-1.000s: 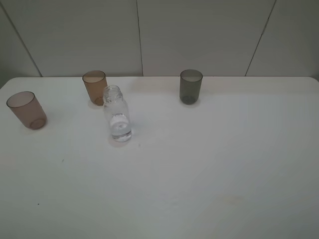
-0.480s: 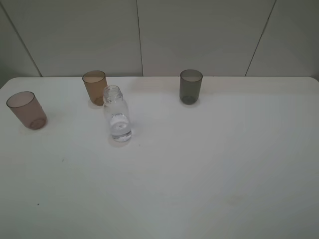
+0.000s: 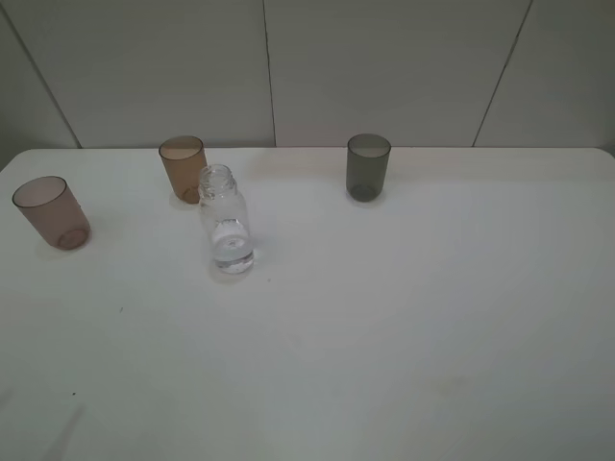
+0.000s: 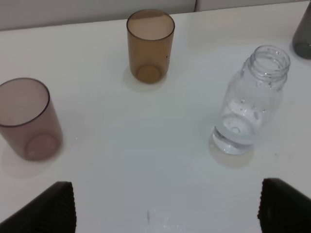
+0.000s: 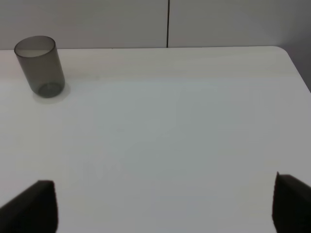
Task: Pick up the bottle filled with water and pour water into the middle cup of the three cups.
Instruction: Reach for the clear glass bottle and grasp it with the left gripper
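Note:
The clear bottle [image 3: 226,230] stands upright and capless on the white table, with water in its lower part; it also shows in the left wrist view [image 4: 248,111]. The amber middle cup [image 3: 183,168] [image 4: 150,46] stands just behind it to the left. The pinkish-mauve cup [image 3: 51,211] [image 4: 29,119] is at the far left. The dark grey cup [image 3: 368,166] [image 5: 40,65] is at the back right. My left gripper [image 4: 165,208] is open and empty, short of the bottle and the cups. My right gripper [image 5: 165,204] is open and empty, far from the grey cup. Neither gripper shows in the exterior view.
The white table [image 3: 432,317] ends at a grey panelled wall [image 3: 384,67] close behind the cups. The table's rounded right corner [image 5: 286,53] shows in the right wrist view.
A faint shadow has appeared on the table at the lower left of the exterior view. The bottle and the cups have not moved.

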### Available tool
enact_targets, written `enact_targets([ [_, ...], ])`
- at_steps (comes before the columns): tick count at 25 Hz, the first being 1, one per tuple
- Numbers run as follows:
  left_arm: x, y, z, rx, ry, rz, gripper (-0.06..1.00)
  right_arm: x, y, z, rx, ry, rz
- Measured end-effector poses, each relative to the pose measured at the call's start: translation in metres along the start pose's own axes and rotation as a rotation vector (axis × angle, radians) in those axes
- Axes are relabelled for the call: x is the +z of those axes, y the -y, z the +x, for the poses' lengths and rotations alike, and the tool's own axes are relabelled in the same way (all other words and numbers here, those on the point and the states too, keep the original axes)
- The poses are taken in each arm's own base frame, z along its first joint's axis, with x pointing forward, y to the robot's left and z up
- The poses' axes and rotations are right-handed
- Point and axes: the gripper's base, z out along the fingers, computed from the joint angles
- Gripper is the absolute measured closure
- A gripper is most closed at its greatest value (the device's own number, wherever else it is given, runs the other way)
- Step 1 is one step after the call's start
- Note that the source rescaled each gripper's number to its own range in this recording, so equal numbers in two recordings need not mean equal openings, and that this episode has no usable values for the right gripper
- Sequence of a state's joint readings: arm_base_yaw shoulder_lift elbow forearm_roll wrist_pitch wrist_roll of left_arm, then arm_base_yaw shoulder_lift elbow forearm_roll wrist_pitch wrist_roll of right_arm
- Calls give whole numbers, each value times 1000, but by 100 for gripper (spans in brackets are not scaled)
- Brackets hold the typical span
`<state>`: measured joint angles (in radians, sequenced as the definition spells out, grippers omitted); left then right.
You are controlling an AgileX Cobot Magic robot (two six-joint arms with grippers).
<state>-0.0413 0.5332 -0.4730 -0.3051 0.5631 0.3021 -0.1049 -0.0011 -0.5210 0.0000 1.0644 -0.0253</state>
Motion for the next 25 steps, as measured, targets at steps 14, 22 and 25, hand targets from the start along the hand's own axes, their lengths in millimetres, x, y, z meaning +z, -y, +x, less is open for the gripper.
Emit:
enact_targets([
  [14,76,39,3,147,-61,209,9,0,0,0,0,0,0],
  [22,113,62,47,165,-6,212,9,0,0,0,0,0,0],
  [25,121,72,61,215,34,222,9,0,0,0,0,0,0],
])
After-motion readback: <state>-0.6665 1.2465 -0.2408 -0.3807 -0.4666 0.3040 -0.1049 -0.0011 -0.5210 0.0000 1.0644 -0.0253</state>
